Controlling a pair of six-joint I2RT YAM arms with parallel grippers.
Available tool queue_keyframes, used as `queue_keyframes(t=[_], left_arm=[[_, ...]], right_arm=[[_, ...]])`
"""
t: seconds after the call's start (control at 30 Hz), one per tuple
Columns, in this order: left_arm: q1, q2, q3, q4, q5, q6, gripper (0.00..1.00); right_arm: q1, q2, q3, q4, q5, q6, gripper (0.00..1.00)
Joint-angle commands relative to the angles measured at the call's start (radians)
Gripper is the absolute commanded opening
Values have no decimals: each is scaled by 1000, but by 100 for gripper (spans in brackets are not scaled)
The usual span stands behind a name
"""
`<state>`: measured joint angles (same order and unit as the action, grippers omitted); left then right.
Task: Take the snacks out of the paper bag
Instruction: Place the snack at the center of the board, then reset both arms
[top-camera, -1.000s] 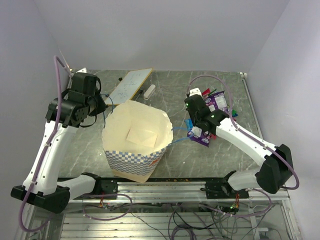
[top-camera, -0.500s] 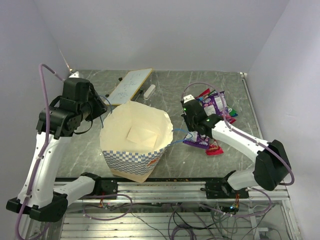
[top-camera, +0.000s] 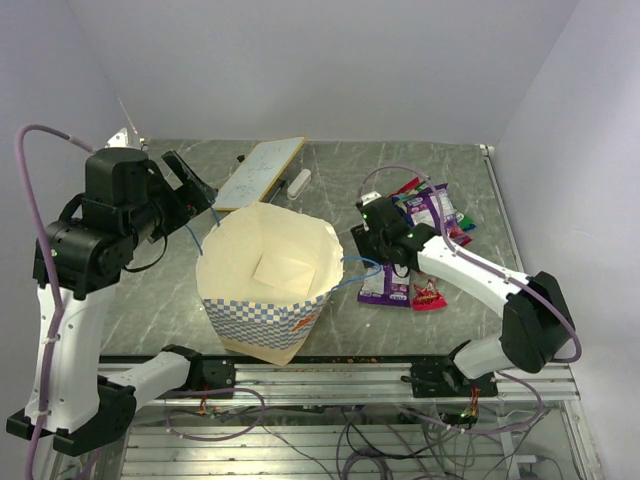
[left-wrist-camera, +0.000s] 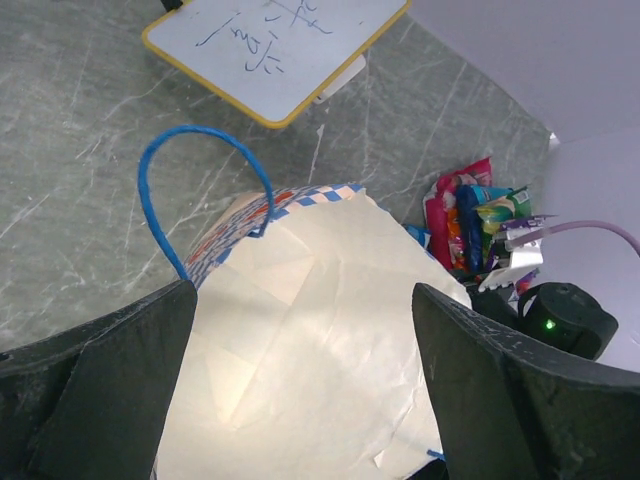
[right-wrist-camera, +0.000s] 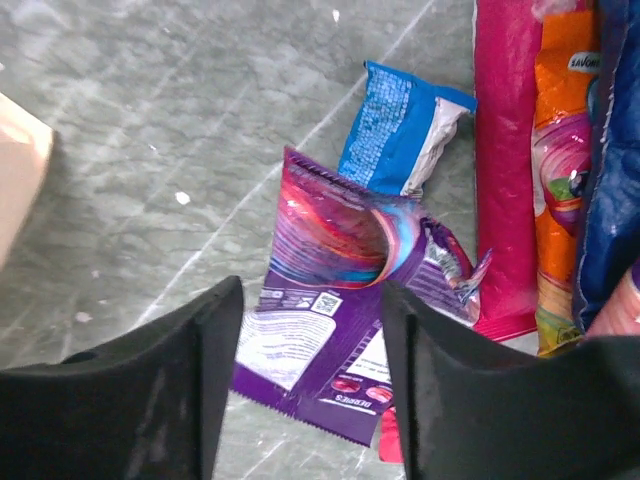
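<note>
My right gripper (right-wrist-camera: 312, 300) is hovering wide-jawed over a glossy, crinkled purple packet (right-wrist-camera: 330, 250); my left gripper (left-wrist-camera: 302, 295) is gaping above the matte paper bag (left-wrist-camera: 320, 340).

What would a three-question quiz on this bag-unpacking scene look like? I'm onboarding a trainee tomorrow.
1. True or false: the paper bag stands upright with its mouth open.
2. Where is the purple packet? A) inside the bag; B) lying on the table beside the bag; C) held up in the air.
3. One word: is the right pincer, above that packet, open or shut?

Key: 1 true; 2 B; 3 open.
</note>
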<state>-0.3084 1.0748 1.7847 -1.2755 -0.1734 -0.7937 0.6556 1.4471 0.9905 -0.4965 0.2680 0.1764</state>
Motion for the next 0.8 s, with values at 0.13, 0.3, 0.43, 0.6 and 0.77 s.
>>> queue_keyframes(t=[0.13,0.3,0.43,0.6,0.77], left_arm=[[9,-1,140,-107,6,11,100],[9,-38,209,-19,75,41,100],[9,-72,246,134,157,68,100],[9,-56,367,196,196,118,99],[8,-55,436,206,186,165,99]], right_arm=[[-3,-114,235,-227,-13,65,99],[-3,-233,422,-362,30,61,100],[-3,-313,641,-447,65,84,100],[-2,-320,973,-591,56,114,100],[-3,-328,1180,-624,53,147,100]])
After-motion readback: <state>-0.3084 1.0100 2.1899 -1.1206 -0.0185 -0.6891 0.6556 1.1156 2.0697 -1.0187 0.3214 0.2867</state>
